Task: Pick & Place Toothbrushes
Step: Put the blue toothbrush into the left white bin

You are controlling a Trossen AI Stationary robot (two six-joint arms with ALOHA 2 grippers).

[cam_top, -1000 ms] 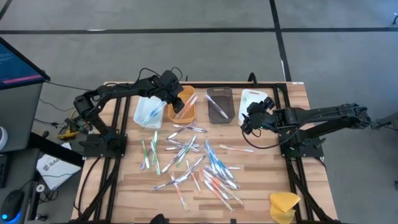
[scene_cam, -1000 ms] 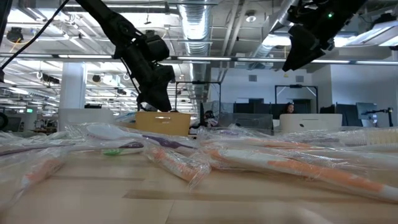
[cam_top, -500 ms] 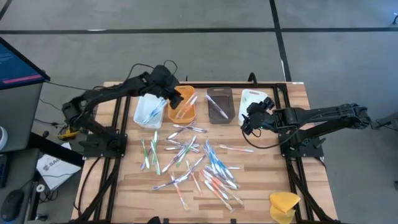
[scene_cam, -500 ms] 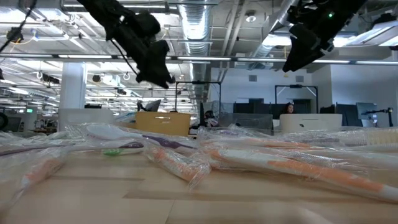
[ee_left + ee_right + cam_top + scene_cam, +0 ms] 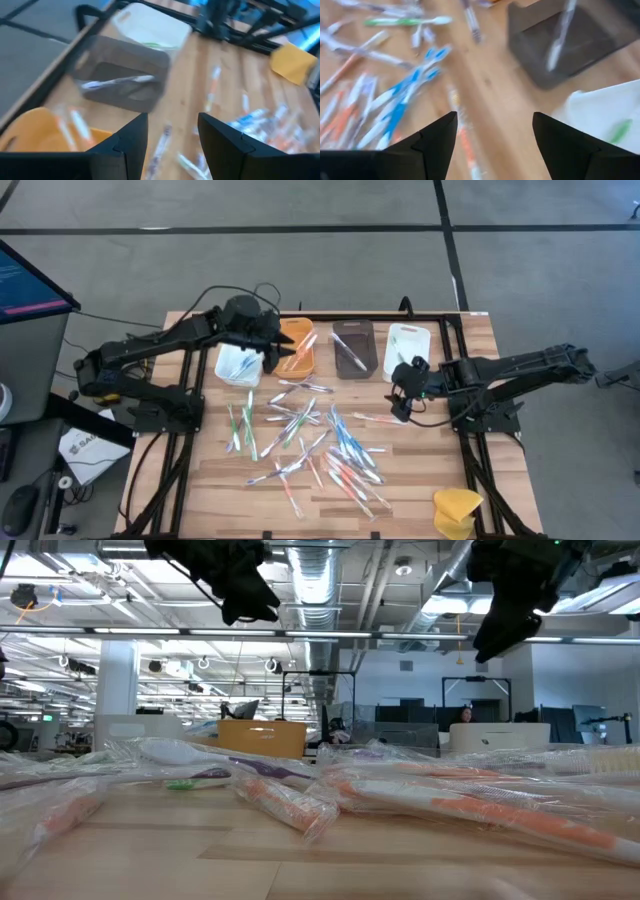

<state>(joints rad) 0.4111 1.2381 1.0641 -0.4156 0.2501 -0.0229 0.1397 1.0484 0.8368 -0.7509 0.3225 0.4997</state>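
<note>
Many toothbrushes (image 5: 310, 442) in clear wrappers lie scattered on the wooden table. My left gripper (image 5: 279, 351) hangs open and empty, high above the gap between the left white tray (image 5: 236, 366), which holds blue toothbrushes, and the orange tray (image 5: 299, 350). In its wrist view, my left gripper (image 5: 172, 145) looks past the brown tray (image 5: 120, 80), which holds one toothbrush. My right gripper (image 5: 402, 402) hangs open above the table, just near of the right white tray (image 5: 407, 344). Below my right gripper (image 5: 492, 145) lies an orange-handled toothbrush (image 5: 464, 134).
A yellow sponge-like lump (image 5: 455, 510) sits at the near right corner. The four trays stand in a row along the far edge. The right white tray (image 5: 607, 117) holds a green toothbrush. In the low view, wrapped toothbrushes (image 5: 400, 795) fill the foreground, with both grippers well above them.
My left gripper has risen from over the orange tray and drawn back toward the table's left. My right gripper has swung toward the near edge, away from the right white tray, and turned at the wrist. The toothbrushes on the table have kept still.
</note>
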